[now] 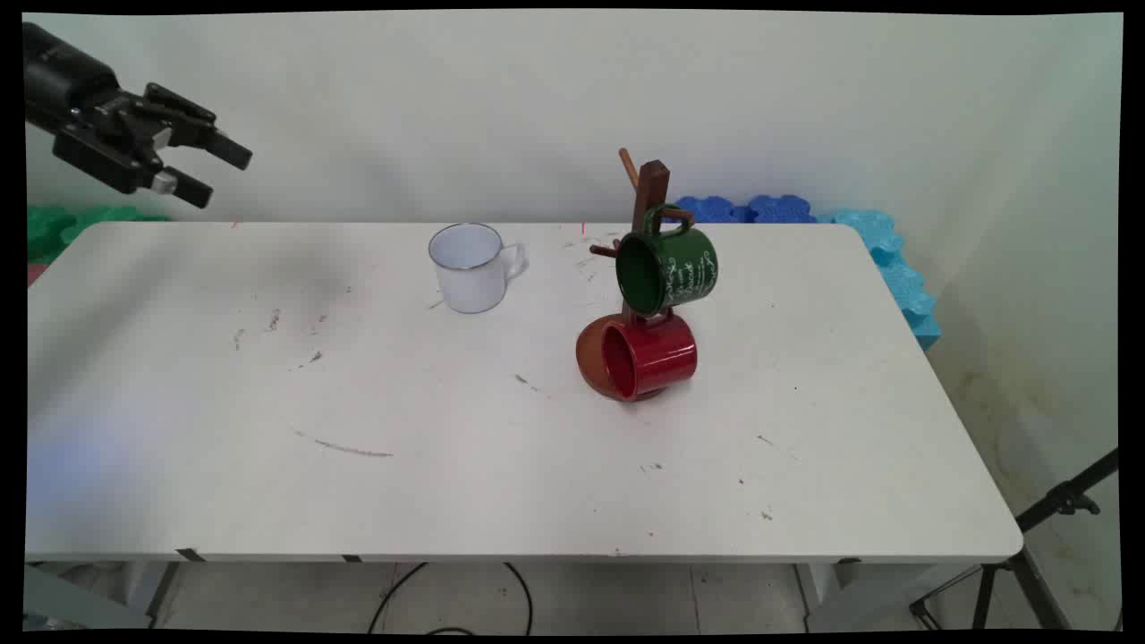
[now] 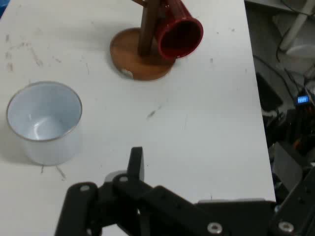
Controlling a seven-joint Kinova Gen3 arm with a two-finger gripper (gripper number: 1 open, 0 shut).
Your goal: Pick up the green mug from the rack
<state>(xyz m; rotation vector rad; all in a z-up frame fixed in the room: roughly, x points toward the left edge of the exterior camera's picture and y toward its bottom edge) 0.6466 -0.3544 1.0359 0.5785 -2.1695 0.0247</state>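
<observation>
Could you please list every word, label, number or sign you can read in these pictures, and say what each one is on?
Green mug: white script lettering on its side, too small and blurred to read.
Small blue-lit display off the table's edge in the hand view: too blurred to read.
White mug, red mug, wooden rack, table and gripper: no text visible.

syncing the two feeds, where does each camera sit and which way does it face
Main view: fixed above the table's near side, looking across at the wall; the claw shows open, raised at upper left.
Hand view: on the hand, looking down at the table; the claw's black linkage rises from the bottom edge.
Shared: white mug, red mug, rack.
</observation>
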